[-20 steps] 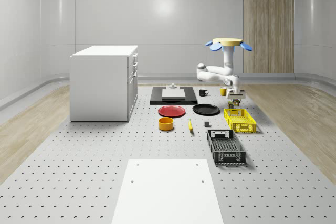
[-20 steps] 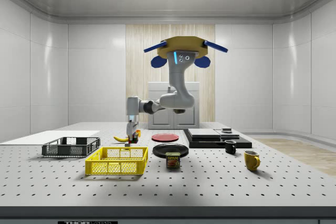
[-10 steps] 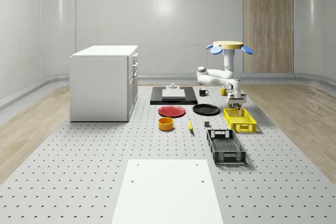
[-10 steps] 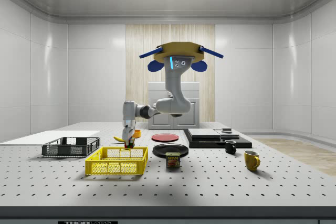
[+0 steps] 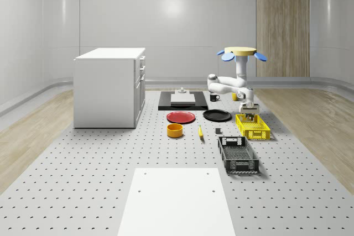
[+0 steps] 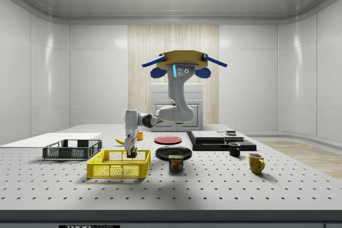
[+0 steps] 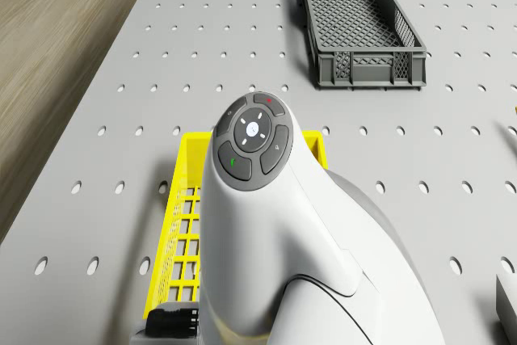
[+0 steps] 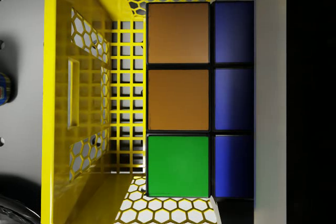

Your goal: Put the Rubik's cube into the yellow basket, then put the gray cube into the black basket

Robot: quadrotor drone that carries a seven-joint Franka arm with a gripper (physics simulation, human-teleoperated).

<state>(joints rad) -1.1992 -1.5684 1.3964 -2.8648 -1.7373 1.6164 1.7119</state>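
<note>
The Rubik's cube (image 8: 178, 98), with orange, green and blue tiles, sits close before the wrist camera, above the mesh floor of the yellow basket (image 8: 58, 103). My gripper (image 6: 130, 152) is shut on the cube and reaches down inside the yellow basket (image 6: 118, 164), near its end toward the side view's right. The drone (image 5: 240, 52) hovers above the table behind the yellow basket (image 5: 253, 126), its arm bent forward and down. A small gray cube (image 5: 218, 131) lies on the table to the whole-scene view's left of the yellow basket. The black basket (image 5: 238, 154) stands in front of it.
A banana (image 5: 200, 132), orange bowl (image 5: 175, 130), red plate (image 5: 181, 117) and black plate (image 5: 217, 115) lie to the baskets' left in the whole-scene view. A can (image 6: 176, 163) and two mugs (image 6: 234, 149) stand nearby. A white cabinet (image 5: 110, 87) rises at the left.
The drone has sunk a little and come nearer the basket. The gripper, still holding the Rubik's cube, has gone down from above the basket's rim into the yellow basket.
</note>
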